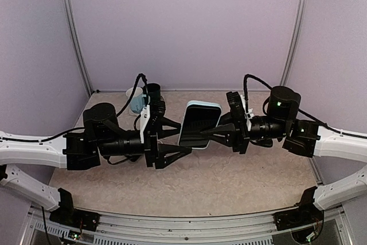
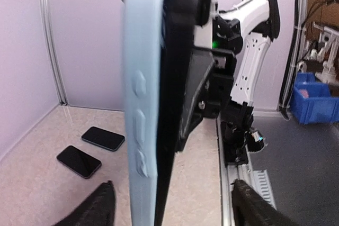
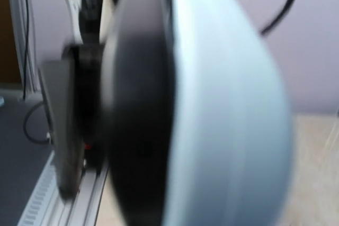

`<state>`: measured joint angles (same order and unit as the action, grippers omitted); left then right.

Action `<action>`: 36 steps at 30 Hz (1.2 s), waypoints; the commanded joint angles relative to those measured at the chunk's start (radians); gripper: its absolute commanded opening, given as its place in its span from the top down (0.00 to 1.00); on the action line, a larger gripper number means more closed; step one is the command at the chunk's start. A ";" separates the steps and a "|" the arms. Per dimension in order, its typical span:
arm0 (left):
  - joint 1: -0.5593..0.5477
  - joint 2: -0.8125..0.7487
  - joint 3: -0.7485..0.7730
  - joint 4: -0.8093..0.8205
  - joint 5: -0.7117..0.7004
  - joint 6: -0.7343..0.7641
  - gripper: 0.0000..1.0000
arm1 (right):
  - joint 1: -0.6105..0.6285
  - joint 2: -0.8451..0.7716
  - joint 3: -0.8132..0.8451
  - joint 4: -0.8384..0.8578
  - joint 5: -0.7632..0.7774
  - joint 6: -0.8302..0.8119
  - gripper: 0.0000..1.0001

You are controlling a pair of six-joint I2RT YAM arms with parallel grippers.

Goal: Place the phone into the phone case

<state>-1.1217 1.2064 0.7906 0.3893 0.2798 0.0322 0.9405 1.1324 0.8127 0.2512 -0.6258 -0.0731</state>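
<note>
We judge the phone [image 1: 198, 123] almost seated in the case [image 2: 139, 104], which the right gripper [image 1: 210, 133] clamps at frame centre, left gripper [image 1: 183, 140] open; final pressing remains.

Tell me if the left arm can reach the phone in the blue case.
Probably yes: the left gripper is open with its fingers either side of the phone, which the right gripper holds up; nothing between.
</note>
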 commanded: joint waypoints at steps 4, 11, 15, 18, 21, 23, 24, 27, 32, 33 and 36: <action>-0.022 0.057 0.034 -0.013 -0.035 0.032 0.81 | 0.000 -0.032 0.072 0.012 -0.057 0.014 1.00; -0.029 0.045 0.008 0.025 -0.032 0.047 1.00 | 0.000 -0.040 0.112 -0.059 -0.068 -0.003 1.00; -0.029 0.044 0.026 -0.017 -0.031 0.036 0.68 | 0.000 -0.046 0.118 -0.126 -0.069 -0.051 1.00; -0.029 0.012 0.056 -0.045 -0.070 0.040 0.26 | 0.000 -0.039 0.111 -0.177 -0.027 -0.089 1.00; -0.028 -0.027 0.083 -0.010 -0.093 0.040 0.23 | 0.002 -0.017 0.109 -0.184 -0.017 -0.099 1.00; -0.028 -0.019 0.111 0.008 -0.070 0.036 0.32 | 0.007 -0.002 0.134 -0.206 -0.020 -0.104 1.00; -0.027 -0.002 0.132 0.003 -0.060 0.031 0.37 | 0.008 0.001 0.140 -0.205 -0.025 -0.104 1.00; -0.029 0.043 0.207 -0.036 -0.050 0.022 0.77 | 0.011 -0.005 0.136 -0.195 -0.024 -0.113 1.00; -0.029 0.092 0.232 -0.056 -0.057 0.012 1.00 | 0.011 -0.022 0.118 -0.181 -0.019 -0.113 1.00; -0.029 0.092 0.228 -0.052 -0.055 0.008 1.00 | 0.011 -0.024 0.116 -0.183 -0.016 -0.112 1.00; -0.029 0.077 0.217 -0.037 -0.057 0.006 1.00 | 0.011 -0.025 0.115 -0.200 -0.014 -0.120 1.00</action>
<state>-1.1507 1.2602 1.0031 0.3458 0.2569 0.0494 0.9344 1.1160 0.9070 0.0250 -0.6422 -0.1680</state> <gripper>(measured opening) 0.119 0.079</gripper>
